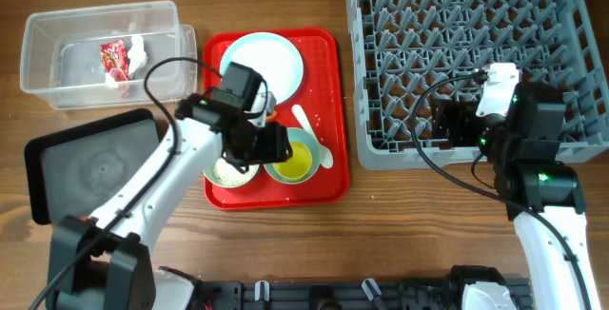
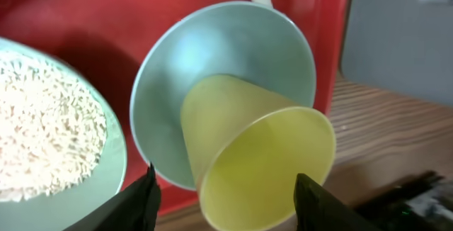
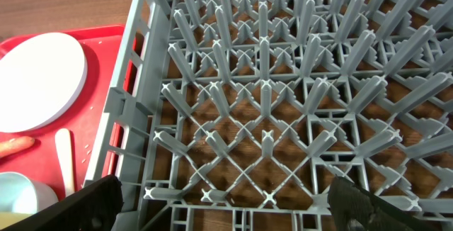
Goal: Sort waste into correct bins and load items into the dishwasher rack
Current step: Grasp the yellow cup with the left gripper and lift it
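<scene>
My left gripper [image 1: 271, 144] [image 2: 226, 188] is open over the red tray [image 1: 328, 82], its fingers on either side of the small yellow cup [image 2: 262, 153] [image 1: 293, 163]. The cup lies tilted in the pale blue bowl [image 2: 233, 47]. Beside it the pale green bowl [image 2: 119, 153] [image 1: 228, 172] holds loose white rice [image 2: 49, 132]. The white plate [image 1: 271, 63] [image 3: 39, 82], white spoon [image 1: 309, 129] [image 3: 65, 160] and carrot [image 3: 14, 146] lie on the tray. My right gripper [image 1: 447, 125] [image 3: 226, 195] is open and empty above the front left of the grey rack [image 1: 476, 44] [image 3: 283, 82].
The clear tub [image 1: 38, 25] at the back left holds the red wrapper [image 1: 114, 60] and white tissue [image 1: 136, 53]. The black tray [image 1: 86, 167] lies at the front left, beside my left arm. The rack's wall stands right next to the red tray.
</scene>
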Motion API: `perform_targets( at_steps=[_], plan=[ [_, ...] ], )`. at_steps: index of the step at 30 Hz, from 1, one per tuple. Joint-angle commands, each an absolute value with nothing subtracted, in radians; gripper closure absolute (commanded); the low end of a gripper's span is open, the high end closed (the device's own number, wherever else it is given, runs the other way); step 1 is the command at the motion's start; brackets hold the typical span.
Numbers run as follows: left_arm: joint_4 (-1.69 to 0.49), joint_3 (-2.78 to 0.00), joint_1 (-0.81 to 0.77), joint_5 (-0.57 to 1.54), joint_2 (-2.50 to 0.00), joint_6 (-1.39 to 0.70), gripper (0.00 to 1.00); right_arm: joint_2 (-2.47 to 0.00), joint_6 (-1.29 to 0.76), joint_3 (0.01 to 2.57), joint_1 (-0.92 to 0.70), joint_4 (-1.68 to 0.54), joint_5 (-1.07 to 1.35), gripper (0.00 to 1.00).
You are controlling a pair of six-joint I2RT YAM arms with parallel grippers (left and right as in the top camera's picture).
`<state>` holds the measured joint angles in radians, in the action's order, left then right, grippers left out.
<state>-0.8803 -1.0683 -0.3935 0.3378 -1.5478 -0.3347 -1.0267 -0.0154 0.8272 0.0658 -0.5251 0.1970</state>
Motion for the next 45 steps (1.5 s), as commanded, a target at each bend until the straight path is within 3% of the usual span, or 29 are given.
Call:
perform_targets(
  at_steps=[1, 4, 6, 8, 11, 15, 21, 25, 31, 35, 40, 45],
  plan=[
    [-0.857, -1.045, -0.438, 0.241, -1.549, -0.327, 0.39, -1.031, -0.029, 0.851, 0.062, -0.525, 0.18, 0.05],
    [-0.845, -1.045, -0.458, 0.223, -1.574, -0.353, 0.43, -1.031, -0.029, 0.851, 0.062, -0.525, 0.181, 0.05],
    [-0.844, -1.045, -0.458, 0.208, -1.586, -0.353, 0.55, -1.031, -0.029, 0.851, 0.062, -0.525, 0.18, 0.05],
    [-0.84, -1.045, -0.456, 0.204, -1.595, -0.353, 0.6, -1.031, -0.028, 0.851, 0.062, -0.525, 0.18, 0.05],
    [-0.83, -1.045, -0.456, 0.204, -1.598, -0.353, 0.81, -1.031, -0.028, 0.851, 0.062, -0.525, 0.18, 0.05],
    [-0.82, -1.047, -0.453, 0.204, -1.597, -0.352, 0.96, -1.031, -0.028, 0.851, 0.062, -0.524, 0.18, 0.05],
    [-0.827, -1.135, -0.373, 0.231, -1.596, -0.352, 0.96, -1.031, -0.038, 0.851, 0.062, -0.464, 0.18, 0.05],
    [-0.826, -1.256, -0.258, 0.416, -1.596, -0.345, 0.96, -1.031, -0.083, 0.851, 0.062, -0.373, 0.215, 0.07],
    [-0.674, -1.303, -0.1, 0.997, -1.599, -0.346, 0.96, -1.073, 0.056, 0.851, 0.062, -0.265, 0.702, 0.05],
    [-0.609, -1.303, -0.076, 1.206, -1.599, -0.345, 0.96, -1.161, 0.052, 0.851, 0.062, -0.148, 1.037, 0.01],
    [-0.608, -1.302, -0.087, 1.238, -1.599, -0.345, 0.96, -1.279, 0.036, 0.851, 0.062, 0.054, 1.386, 0.01],
    [-0.608, -1.302, -0.123, 1.238, -1.599, -0.345, 0.96, -1.373, -0.085, 0.851, 0.062, 0.186, 1.454, 0.0]
  ],
)
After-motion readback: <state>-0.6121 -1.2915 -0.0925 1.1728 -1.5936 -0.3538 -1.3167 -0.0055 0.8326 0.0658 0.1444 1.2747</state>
